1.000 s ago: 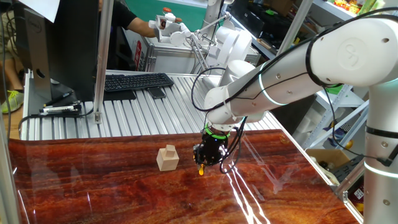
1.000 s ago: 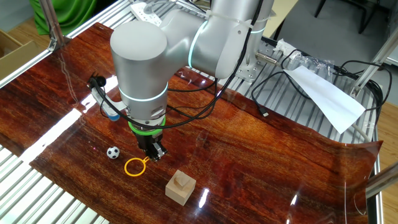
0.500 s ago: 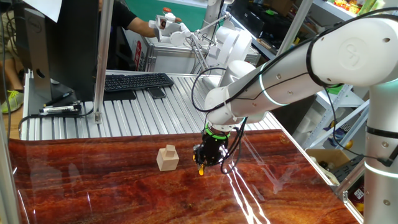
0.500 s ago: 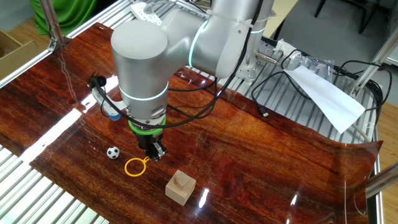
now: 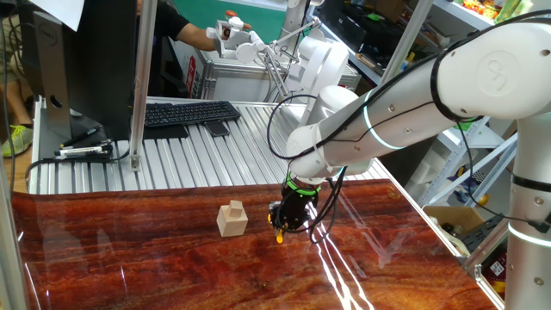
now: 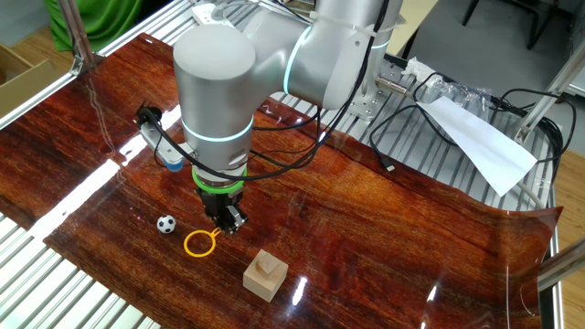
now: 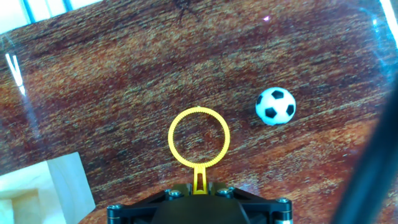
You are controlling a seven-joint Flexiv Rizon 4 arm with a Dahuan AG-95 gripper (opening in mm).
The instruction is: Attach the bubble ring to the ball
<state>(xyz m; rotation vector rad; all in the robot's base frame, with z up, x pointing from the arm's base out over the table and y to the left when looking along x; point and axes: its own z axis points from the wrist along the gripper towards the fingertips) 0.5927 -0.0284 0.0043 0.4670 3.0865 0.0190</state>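
The bubble ring [image 7: 198, 180] is a small yellow loop on a short stem. My gripper [image 7: 198, 190] is shut on that stem, and the loop points forward, low over the wooden table. The ball [image 7: 275, 106], a tiny black-and-white football, lies on the table to the right of the loop and a short gap away. From the other fixed view, the bubble ring [image 6: 186, 243] sticks out of the gripper [image 6: 228, 224] towards the ball [image 6: 165, 224]. In one fixed view only a yellow bit of the bubble ring [image 5: 278, 235] shows below the gripper [image 5: 284, 226]; the ball is hidden.
A pale wooden block [image 6: 265, 275] stands on the table close beside the gripper, and it also shows as the block [image 5: 232, 219] and the block [image 7: 37, 190]. A keyboard [image 5: 189, 113] lies on the slatted metal top beyond the wood. Cables and white paper [image 6: 480, 142] lie behind the arm.
The arm's upper links have leaned slightly to one side. The gripper and the ring in it have stayed almost where they were, and the ball and block have not moved.
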